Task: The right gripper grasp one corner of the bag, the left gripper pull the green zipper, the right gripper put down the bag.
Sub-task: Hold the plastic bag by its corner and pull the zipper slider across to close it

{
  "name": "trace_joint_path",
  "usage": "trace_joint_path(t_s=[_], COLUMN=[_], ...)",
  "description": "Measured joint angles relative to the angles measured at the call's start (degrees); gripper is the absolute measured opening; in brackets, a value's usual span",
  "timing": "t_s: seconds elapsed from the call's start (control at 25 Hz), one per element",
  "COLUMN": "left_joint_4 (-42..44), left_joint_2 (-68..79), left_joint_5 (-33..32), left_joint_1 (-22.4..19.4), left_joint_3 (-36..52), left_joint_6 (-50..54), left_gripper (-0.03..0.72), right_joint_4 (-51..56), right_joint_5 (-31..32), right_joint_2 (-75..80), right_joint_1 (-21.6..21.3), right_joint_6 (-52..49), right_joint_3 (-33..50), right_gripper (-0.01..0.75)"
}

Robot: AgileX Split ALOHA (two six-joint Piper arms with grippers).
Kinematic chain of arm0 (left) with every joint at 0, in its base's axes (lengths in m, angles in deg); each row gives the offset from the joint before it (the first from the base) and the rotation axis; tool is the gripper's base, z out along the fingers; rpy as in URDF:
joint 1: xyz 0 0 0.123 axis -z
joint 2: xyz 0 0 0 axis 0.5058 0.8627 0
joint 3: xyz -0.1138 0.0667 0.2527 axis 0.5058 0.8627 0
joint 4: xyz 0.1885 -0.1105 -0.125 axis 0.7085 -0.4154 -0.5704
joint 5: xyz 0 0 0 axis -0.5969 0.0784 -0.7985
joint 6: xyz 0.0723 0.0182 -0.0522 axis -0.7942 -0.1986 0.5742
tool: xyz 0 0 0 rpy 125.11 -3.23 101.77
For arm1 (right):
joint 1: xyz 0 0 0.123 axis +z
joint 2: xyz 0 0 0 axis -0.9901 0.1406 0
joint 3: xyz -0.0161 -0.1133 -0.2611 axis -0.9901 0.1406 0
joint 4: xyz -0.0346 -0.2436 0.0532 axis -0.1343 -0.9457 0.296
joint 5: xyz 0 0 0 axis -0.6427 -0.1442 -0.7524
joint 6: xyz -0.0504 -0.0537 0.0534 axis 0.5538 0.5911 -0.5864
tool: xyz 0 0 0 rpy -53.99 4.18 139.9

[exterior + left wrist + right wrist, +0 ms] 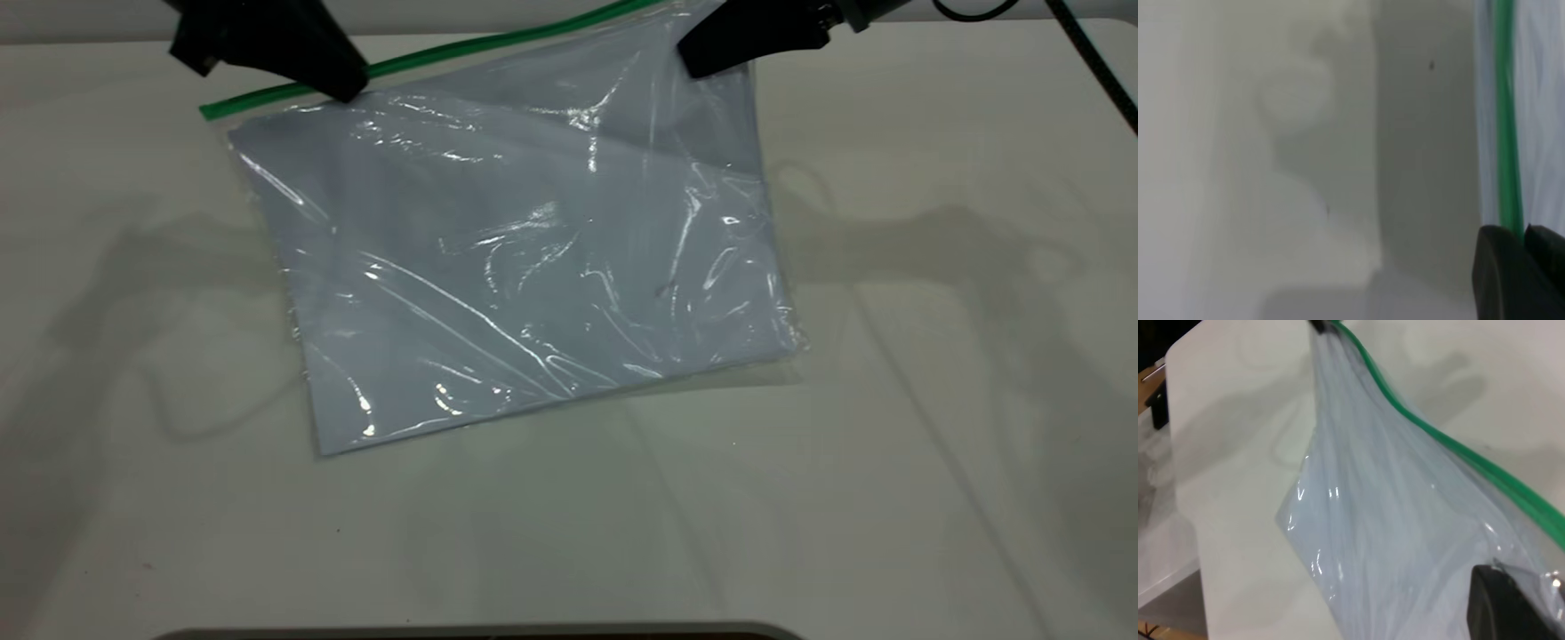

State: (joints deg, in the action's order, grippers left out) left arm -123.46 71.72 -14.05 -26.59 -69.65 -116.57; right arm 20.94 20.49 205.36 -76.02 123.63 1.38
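The bag (pixel 533 267) is a clear pouch with white sheets inside. It lies slanted on the white table with its far edge lifted. The green zipper (pixel 462 52) runs along that far edge. My right gripper (pixel 702 58) is shut on the corner of the bag at the far right, with plastic draped over its jaw in the right wrist view (pixel 1511 587). My left gripper (pixel 342 87) is shut on the green zipper near its left end. In the left wrist view the green zipper (pixel 1506 120) runs in between the jaws (pixel 1525 230). The slider tab is hidden.
A black cable (pixel 1093 62) hangs at the far right. A dark rim (pixel 480 633) lies along the table's near edge. In the right wrist view the table's edge (pixel 1188 520) drops off beside the bag (pixel 1405 520).
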Motion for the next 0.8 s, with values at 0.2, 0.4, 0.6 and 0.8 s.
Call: trace_joint_path(t_s=[0.2,0.4,0.6,0.8], left_joint_4=[3.1,5.7,7.2,6.1], left_joint_2=[0.0,0.0,0.0,0.0], left_joint_5=[0.0,-0.1,0.0,0.7], left_joint_1=[-0.9,-2.1,-2.5,-2.5], left_joint_3=[-0.1,-0.1,-0.3,-0.3], left_joint_6=[2.1,4.3,5.6,6.2], left_gripper=[0.051,0.051,0.052,0.072], right_joint_4=[-0.2,-0.2,-0.2,-0.1], right_joint_5=[-1.2,-3.6,-5.3,-6.9], right_joint_2=[0.0,0.0,0.0,0.0], right_joint_1=[-1.0,-1.7,-2.0,-2.0], right_joint_6=[-1.4,-2.7,-4.2,-5.0], right_joint_3=[0.0,0.0,0.0,0.0], right_gripper=[0.035,0.036,0.038,0.102])
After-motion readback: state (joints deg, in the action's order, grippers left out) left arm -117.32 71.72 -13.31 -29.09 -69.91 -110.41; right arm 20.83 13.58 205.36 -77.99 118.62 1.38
